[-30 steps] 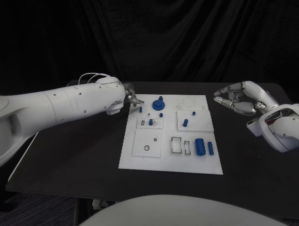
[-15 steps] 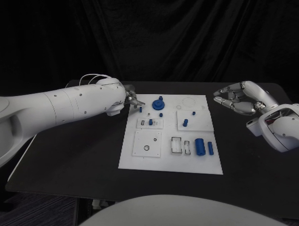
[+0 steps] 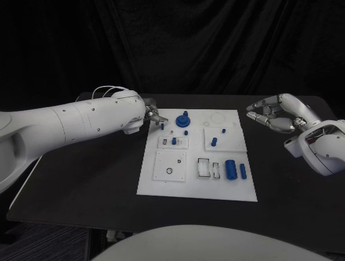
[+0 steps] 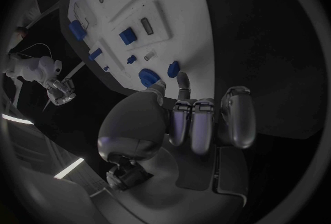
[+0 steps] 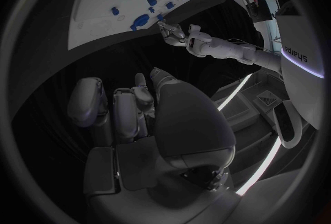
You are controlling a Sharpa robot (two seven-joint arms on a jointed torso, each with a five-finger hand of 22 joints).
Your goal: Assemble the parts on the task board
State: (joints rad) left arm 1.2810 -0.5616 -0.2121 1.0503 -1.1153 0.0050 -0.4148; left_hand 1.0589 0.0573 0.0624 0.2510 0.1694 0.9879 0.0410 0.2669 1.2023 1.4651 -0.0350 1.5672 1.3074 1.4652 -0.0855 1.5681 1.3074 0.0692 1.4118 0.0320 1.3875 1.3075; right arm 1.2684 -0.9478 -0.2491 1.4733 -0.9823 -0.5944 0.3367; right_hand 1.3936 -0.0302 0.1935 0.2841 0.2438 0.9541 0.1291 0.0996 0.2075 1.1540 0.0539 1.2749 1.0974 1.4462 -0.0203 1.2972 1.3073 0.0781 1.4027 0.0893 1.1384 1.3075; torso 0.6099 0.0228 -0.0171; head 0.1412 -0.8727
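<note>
Nothing on the table has shifted over the last second: both arms and every part sit where they were. At far left, the smooth white left arm reaches across the matte black table (image 3: 78, 179), its silver left hand (image 3: 152, 115) poised at the far left corner of the task board (image 3: 161, 185), fingertips drawn close together just beside a small blue peg (image 3: 162, 126); whether they pinch anything cannot be told, though the left wrist view shows the fingers (image 4: 200, 124) curled inward over the white board with nothing visible in them. Centre, the flat white rectangular board lies lengthwise on the table. Along its far edge stands a round blue knob (image 3: 183, 120) with a raised stem, next to a pale circular recess (image 3: 218, 118). Below these, short blue pegs stand upright in raised white square blocks, one peg (image 3: 174, 141) on the left block, another (image 3: 214, 142) on the right. Nearer the robot, a white square plate with a small dark ring (image 3: 169, 171) lies beside rectangular slots, then a thick blue cylinder (image 3: 230, 168) and a thinner blue pin (image 3: 243, 171) lying side by side. At right, well apart from the board, the right hand (image 3: 276, 114) hangs above the table's far right area, its metallic segmented fingers curled in toward the palm and holding nothing
</note>
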